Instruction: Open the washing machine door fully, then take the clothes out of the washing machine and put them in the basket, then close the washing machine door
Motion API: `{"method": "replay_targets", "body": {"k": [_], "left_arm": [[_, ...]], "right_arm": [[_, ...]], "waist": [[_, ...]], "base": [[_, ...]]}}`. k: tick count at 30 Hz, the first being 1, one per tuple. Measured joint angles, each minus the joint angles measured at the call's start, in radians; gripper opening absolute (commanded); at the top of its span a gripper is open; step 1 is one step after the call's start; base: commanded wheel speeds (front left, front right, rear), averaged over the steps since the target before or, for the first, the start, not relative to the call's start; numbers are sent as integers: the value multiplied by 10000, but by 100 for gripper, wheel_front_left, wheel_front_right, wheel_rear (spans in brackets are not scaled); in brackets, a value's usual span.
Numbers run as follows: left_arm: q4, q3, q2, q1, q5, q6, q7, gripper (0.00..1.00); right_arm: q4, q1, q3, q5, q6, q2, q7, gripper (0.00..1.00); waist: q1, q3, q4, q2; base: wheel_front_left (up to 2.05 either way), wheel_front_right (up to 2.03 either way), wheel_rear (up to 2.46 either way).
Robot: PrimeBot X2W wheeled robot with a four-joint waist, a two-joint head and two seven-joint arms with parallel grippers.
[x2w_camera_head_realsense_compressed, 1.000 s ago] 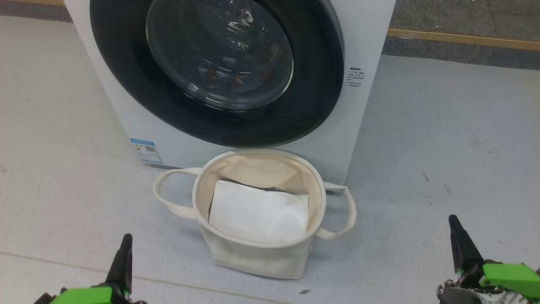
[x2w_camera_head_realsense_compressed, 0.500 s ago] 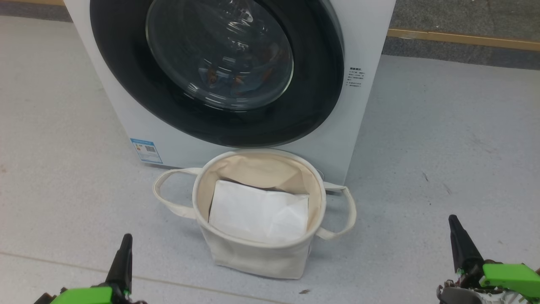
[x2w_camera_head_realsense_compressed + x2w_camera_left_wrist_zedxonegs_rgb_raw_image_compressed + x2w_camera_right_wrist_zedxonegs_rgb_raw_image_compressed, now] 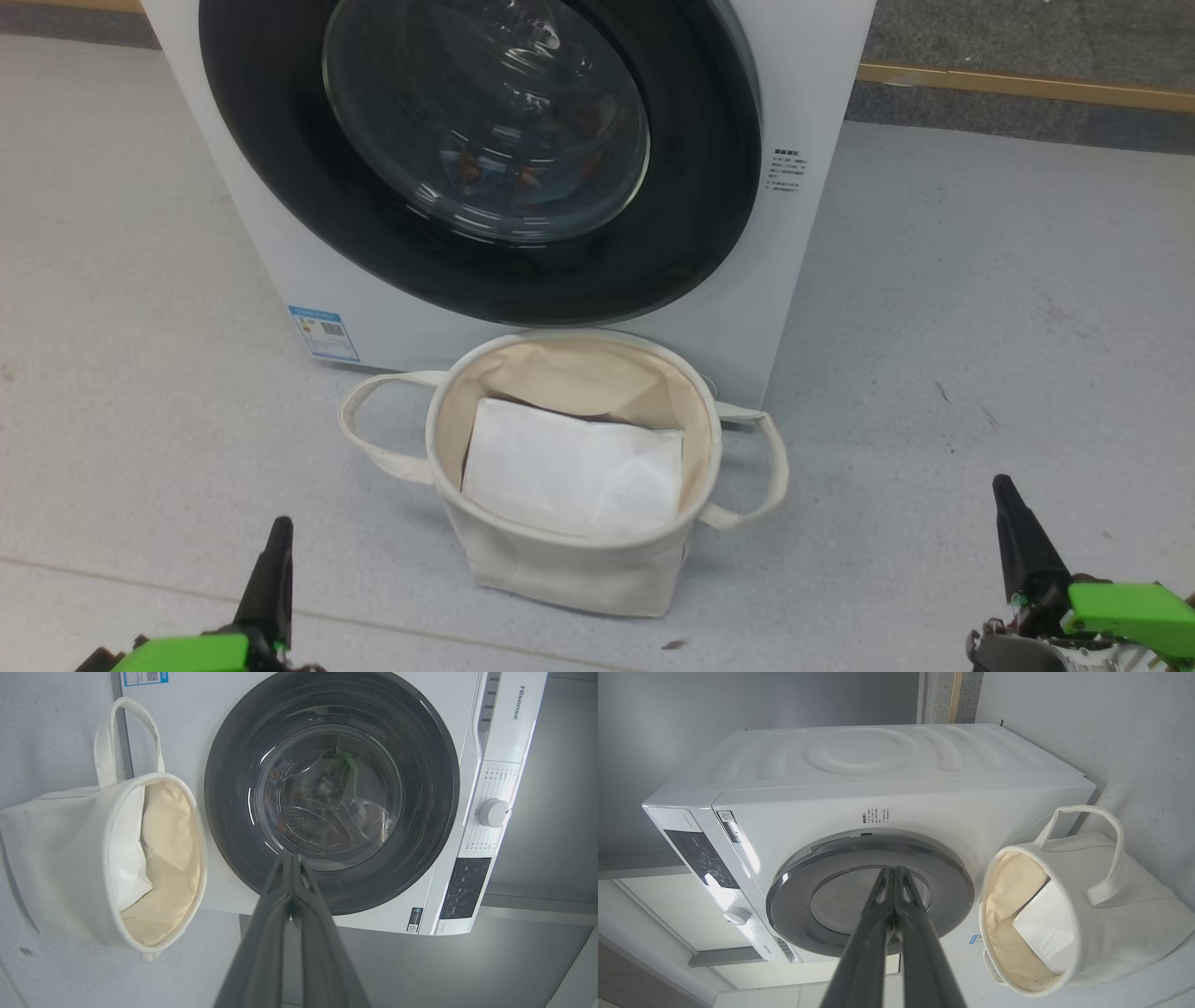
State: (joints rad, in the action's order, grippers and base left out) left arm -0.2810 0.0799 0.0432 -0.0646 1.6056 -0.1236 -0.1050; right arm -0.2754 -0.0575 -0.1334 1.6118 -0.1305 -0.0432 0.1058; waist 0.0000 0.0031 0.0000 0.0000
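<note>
The washing machine point(image 3: 812, 93) is sitting on the grey floor point(image 3: 980, 327), & no part of the job is looking done yet. The washing machine door point(image 3: 485, 93) is lying flat against the front, shut all the way, so step 1 is waiting: pulling it wide open. The basket point(image 3: 560, 569) is standing just in front of the machine, low down under the door. It is holding a flat white sheet point(image 3: 569, 467) & no clothes. The clothes point(image 3: 523, 177) are showing thru the glass as bits of blue & orange, so they are sitting inside the drum. The left end effector point(image 3: 277, 541) is hanging low on the near side of the basket, fingers pressed together, gripping nothing. The right end effector point(image 3: 1006, 504) is doing the same on the other side, well apart from the door. So all 3 steps are waiting, I think: opening, moving the clothes, closing.
</note>
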Motion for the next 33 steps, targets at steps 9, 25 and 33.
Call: {"method": "replay_targets", "body": {"k": [9,25,33], "left_arm": [[0,0,0,0,0,0,0,0],[-594,-33,-59,286,0,8,12,100],[-740,-56,-90,566,0,12,194,100]], "right_arm": [[0,0,0,0,0,0,0,0],[-602,250,25,0,-2,67,-13,100],[-711,447,102,-2,0,86,-167,100]], "waist": [[0,0,0,0],[0,0,0,0],[17,-25,29,0]], "base": [[0,0,0],[0,0,0],[0,0,0]]}}
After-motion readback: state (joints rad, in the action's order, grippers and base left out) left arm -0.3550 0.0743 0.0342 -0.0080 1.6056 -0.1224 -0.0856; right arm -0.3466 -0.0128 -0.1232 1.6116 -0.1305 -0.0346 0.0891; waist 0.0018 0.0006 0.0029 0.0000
